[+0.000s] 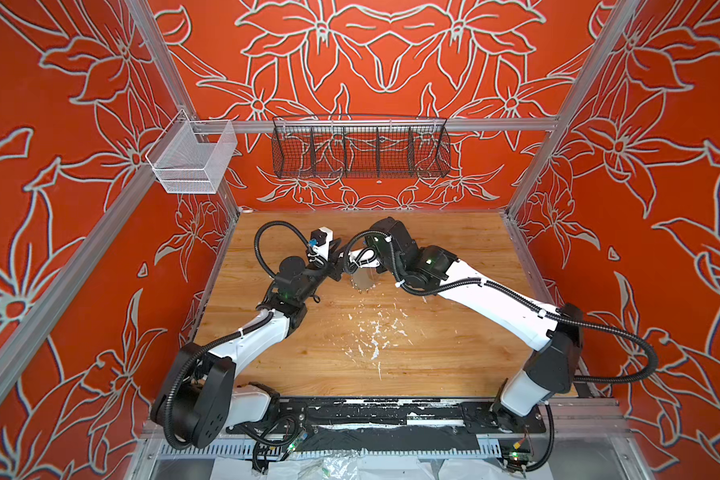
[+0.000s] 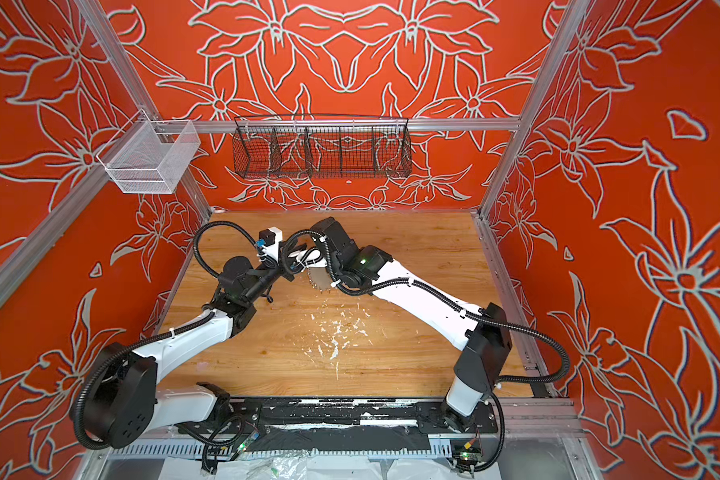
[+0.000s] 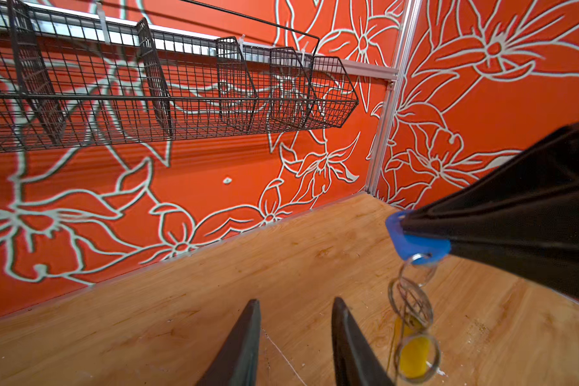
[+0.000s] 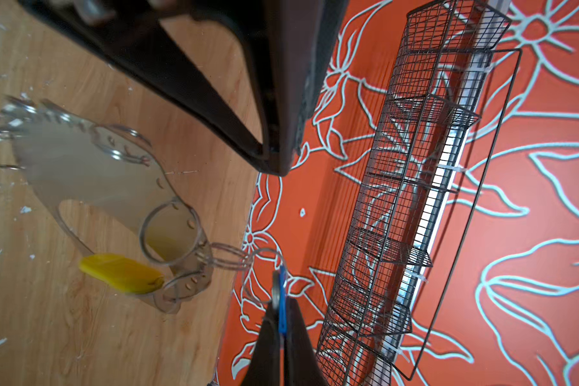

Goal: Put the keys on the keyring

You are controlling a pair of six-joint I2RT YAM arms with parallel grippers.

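My right gripper (image 4: 280,312) is shut on the blue tag (image 4: 282,302) of one key, edge-on between its fingers. Wire loops (image 4: 229,259) link that tag to the keyring (image 4: 91,173), a translucent grey plate with a large hole that hangs below it over the wooden table (image 4: 91,334). A yellow-tagged key (image 4: 121,274) hangs at the plate's rim. In the left wrist view the blue tag (image 3: 411,242), loops and yellow tag (image 3: 413,356) dangle just beside my left gripper (image 3: 295,302), which is open and empty. In both top views the plate (image 1: 362,283) (image 2: 321,281) shows under the two wrists.
A black wire basket (image 1: 360,149) with dividers hangs on the back wall rail. A white mesh basket (image 1: 192,160) sits on the left rail. White flecks (image 1: 375,332) litter the middle of the wooden table. Red patterned walls enclose three sides.
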